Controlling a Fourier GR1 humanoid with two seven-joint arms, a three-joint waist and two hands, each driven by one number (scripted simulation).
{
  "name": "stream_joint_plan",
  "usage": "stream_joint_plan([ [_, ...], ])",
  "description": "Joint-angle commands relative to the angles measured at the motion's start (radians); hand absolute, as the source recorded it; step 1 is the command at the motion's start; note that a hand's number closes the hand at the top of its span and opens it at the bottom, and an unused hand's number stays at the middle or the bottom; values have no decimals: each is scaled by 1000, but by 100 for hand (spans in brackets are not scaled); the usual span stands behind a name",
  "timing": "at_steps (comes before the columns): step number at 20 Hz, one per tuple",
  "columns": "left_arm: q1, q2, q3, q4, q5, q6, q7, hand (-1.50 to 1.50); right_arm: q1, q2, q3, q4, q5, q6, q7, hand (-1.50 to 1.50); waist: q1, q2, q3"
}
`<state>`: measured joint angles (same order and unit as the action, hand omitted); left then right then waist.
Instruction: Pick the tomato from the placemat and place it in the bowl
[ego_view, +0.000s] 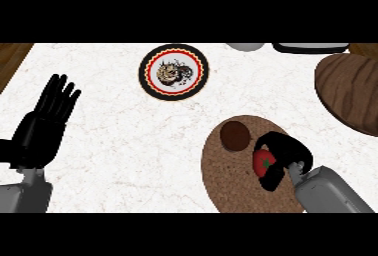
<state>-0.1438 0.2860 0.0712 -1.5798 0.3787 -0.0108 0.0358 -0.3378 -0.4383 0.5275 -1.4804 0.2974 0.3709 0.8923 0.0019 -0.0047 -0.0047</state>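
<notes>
Right hand (284, 155) curled round red, green-stemmed tomato (263, 161) over placemat (229, 185).

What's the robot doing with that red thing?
The right robot hand has its fingers curled round a red tomato on the round brown placemat. A small dark brown round object sits on the placemat right next to it. The left robot hand rests open at the left side, fingers up. A patterned plate lies further back on the counter.

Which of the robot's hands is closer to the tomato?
The right hand: its fingers curl round the tomato on the placemat. The left hand rests open, far across the counter.
</notes>
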Motion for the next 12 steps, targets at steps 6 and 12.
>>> stream_joint_plan([
  [6, -7, 5, 37, 11, 4, -11, 12, 0, 90, -239, 4, -121, 87, 96, -445, 150, -23, 4, 6],
  [12, 39, -8, 33, -27, -1, -1, 4, 0, 180, -507, -42, -181, 186, -40, -958, 150, -39, -2, 10],
])
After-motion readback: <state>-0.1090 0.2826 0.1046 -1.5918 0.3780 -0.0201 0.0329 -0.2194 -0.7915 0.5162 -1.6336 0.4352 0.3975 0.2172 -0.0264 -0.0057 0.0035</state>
